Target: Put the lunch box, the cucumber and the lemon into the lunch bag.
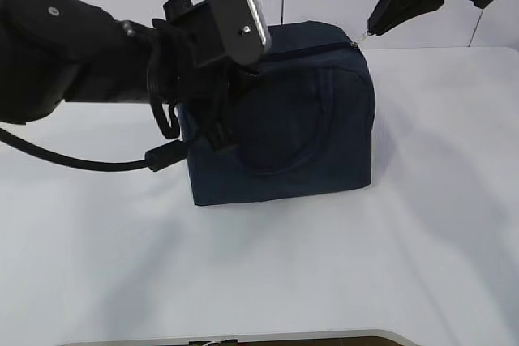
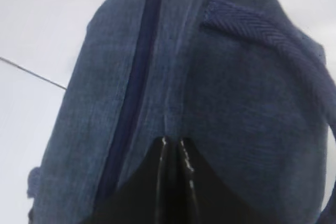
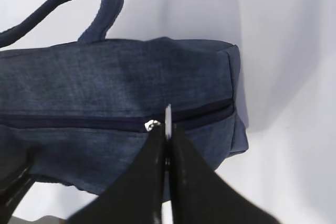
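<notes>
Two clamps working: the left gripper (image 2: 173, 148) pinches lunch bag (image 1: 308, 119) fabric, the right gripper (image 3: 167, 129) grips the ring pull (image 3: 168, 116) — draw straight along the zipper (image 3: 79, 123), bag braced!

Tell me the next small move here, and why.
Probably the right gripper should draw the zipper pull along the zipper: its fingers pinch the pull near the lunch bag's end, the left gripper pins the fabric, and the bag looks zipped.

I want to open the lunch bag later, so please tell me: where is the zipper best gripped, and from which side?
Grip the silver ring pull, which stands up from the zipper near the end of the lunch bag. Come from above, pads on its flat faces. The right pincer is shut on it this way; the left pincer pinches the fabric.
</notes>
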You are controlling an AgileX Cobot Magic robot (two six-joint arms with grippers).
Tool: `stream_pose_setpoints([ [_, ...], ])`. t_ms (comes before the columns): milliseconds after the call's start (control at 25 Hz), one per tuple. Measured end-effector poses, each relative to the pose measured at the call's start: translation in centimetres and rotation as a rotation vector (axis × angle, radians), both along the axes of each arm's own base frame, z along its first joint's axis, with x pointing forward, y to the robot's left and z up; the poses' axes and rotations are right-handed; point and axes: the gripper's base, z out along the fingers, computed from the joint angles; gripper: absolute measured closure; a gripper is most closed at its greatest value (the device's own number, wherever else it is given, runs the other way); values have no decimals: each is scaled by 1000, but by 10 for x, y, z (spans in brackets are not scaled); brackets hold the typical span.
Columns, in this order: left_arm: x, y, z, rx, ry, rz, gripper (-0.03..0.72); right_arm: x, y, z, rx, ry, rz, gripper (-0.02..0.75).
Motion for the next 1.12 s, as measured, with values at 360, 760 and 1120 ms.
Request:
stream_pose_setpoints([
  [360,-3,9,-15,39,-11,62,697,-1,4,1,77,54,-88,733],
  [760,-2,12,-13,31,-30,96,697,-2,10,4,205,128,-197,733],
  [1120,-2,13,-12,10,-14,118,697,-3,12,5,261,170,-267,733],
])
